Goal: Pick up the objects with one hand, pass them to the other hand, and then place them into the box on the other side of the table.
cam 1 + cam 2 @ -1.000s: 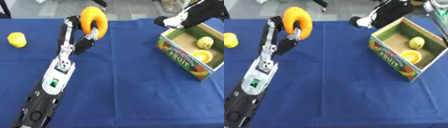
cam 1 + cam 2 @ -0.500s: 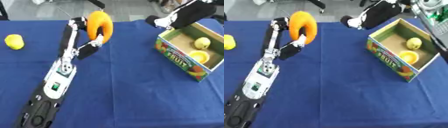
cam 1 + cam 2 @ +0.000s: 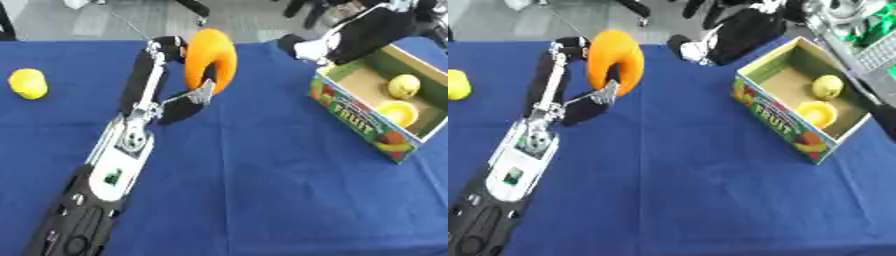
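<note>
1. The left arm is seen stretched from the lower left corner up across the blue table point(image 3: 262, 190), its forearm long and slanted toward the far middle.
2. The left hand point(image 3: 179, 75) is raised above the cloth, and its fingers and thumb are curled round an orange fruit point(image 3: 211, 60), which is held upright between them.
3. A cardboard box point(image 3: 785, 122) printed with fruit is set on the right side of the table; a yellow-green fruit point(image 3: 827, 85) and a yellow round piece point(image 3: 815, 112) are seen inside it.
4. A yellow lemon point(image 3: 28, 83) is left lying near the far left edge, well apart from both hands.
5. The right hand point(image 3: 306, 47) is held at the far side, just beside the box's far corner; whether its fingers are open or closed cannot be told.
6. In the right eye view alone, silver and green parts of the right arm are shown in front of the box at the upper right.
</note>
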`<state>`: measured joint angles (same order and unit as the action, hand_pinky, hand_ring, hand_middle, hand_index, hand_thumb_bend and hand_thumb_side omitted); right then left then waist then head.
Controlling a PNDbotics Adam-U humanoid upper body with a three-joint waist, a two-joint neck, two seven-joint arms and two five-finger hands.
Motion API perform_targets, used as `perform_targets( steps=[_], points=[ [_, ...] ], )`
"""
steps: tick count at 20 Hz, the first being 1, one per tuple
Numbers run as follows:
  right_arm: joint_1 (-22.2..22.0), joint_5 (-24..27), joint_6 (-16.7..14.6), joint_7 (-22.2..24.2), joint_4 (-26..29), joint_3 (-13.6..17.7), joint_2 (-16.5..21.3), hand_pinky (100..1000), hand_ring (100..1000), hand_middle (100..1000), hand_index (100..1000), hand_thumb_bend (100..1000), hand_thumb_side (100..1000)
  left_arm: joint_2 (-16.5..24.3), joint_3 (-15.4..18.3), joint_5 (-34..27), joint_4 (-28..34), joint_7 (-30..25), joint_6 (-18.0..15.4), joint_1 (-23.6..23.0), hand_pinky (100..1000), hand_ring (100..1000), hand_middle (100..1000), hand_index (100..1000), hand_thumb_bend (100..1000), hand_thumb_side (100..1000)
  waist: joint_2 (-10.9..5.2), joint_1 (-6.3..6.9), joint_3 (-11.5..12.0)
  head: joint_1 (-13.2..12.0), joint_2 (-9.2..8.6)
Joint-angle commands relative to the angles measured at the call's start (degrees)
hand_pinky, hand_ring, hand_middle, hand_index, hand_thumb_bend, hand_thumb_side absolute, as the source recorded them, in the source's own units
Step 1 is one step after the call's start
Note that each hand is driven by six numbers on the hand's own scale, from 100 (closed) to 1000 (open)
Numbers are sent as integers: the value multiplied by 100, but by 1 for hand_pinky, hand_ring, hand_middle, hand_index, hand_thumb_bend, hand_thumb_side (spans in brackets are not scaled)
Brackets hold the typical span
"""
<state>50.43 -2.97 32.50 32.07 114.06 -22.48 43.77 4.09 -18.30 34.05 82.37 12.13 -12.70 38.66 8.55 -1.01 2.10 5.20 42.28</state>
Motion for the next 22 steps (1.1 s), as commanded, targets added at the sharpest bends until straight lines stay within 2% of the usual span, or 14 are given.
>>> perform_targets(
  steps=[1, 8, 14, 22],
  points=[
    [115, 141, 72, 164, 53, 12, 50, 701, 810, 879, 871, 224, 181, -36, -35, -26, 125, -95, -131, 147, 608, 492, 454, 379, 100, 223, -77, -72, 3, 47, 55],
    [122, 296, 25, 399, 53, -60, -1, 737, 889, 913, 891, 292, 222, -48, -121, 74, 185, -269, -304, 191, 608, 495, 457, 381, 100, 194, -57, -64, 15, 140, 177],
    [124, 268, -71, 495, 53, -80, -39, 751, 906, 920, 898, 336, 254, -76, -175, 149, 205, -305, -366, 207, 608, 496, 458, 382, 100, 185, -29, -62, 30, 134, 184],
    [103, 168, -147, 510, 53, -106, -57, 758, 909, 918, 896, 342, 267, -94, -246, 314, 307, -334, -486, 214, 608, 499, 460, 384, 100, 169, -6, -77, 66, 154, 164]
  ],
)
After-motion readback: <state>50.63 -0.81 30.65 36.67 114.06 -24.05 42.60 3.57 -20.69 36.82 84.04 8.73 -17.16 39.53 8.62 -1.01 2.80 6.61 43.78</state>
